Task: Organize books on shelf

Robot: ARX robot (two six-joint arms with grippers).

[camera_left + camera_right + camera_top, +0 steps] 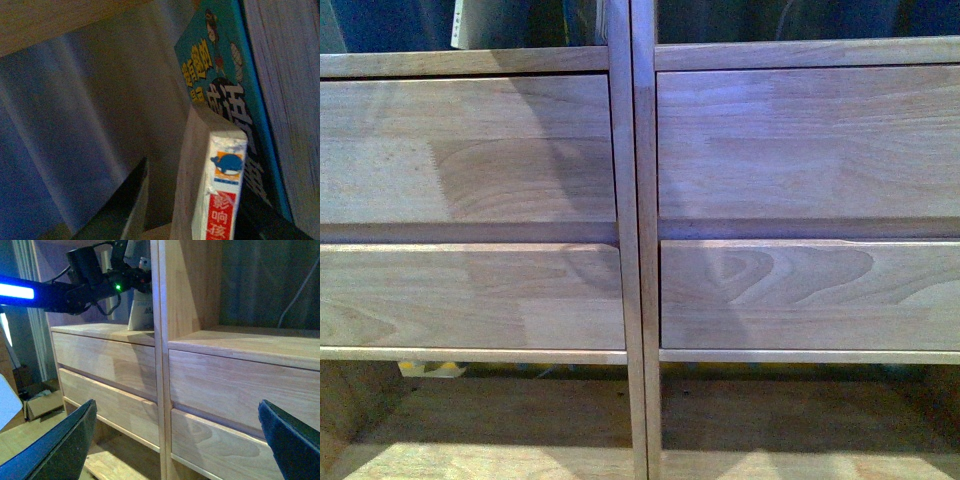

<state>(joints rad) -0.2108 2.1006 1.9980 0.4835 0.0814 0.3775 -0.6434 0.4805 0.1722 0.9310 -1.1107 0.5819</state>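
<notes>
Left wrist view: a white-spined book stands against a teal book, just left of the centre post of the shelf. Likely thin, light and floppy, so pinch near the spine. Left gripper jaws flank it, clamping unclear; right gripper jaws spread apart, empty.

Cropped and dim parts
The shelf runs past every edge in the front view, where a book is cut at the top. The dim left wrist view crops the teal book. The left gripper is too small to read.
</notes>
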